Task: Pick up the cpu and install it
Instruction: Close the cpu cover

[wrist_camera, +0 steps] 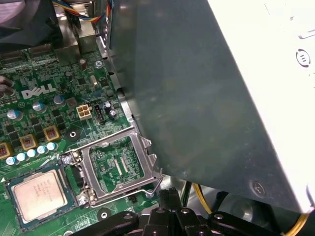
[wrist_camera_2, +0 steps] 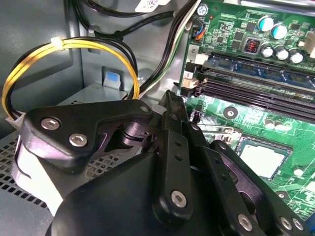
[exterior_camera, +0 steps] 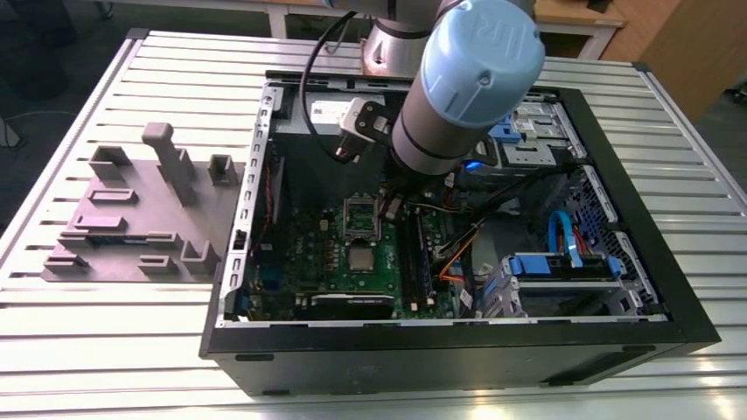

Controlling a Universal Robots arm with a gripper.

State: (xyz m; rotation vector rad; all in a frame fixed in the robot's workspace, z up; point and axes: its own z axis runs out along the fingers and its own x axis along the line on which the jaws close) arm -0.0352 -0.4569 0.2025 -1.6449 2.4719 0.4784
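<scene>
One cpu [wrist_camera: 39, 196] seated | end effector [wrist_camera: 167, 196] near open socket lid [wrist_camera: 115, 167]

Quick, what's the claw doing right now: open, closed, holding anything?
Claw: closed, holding nothing; the cpu lies on the motherboard, not held.

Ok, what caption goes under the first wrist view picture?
The cpu lies seated on the green motherboard, with the hinged metal frame flipped open beside it.
</scene>
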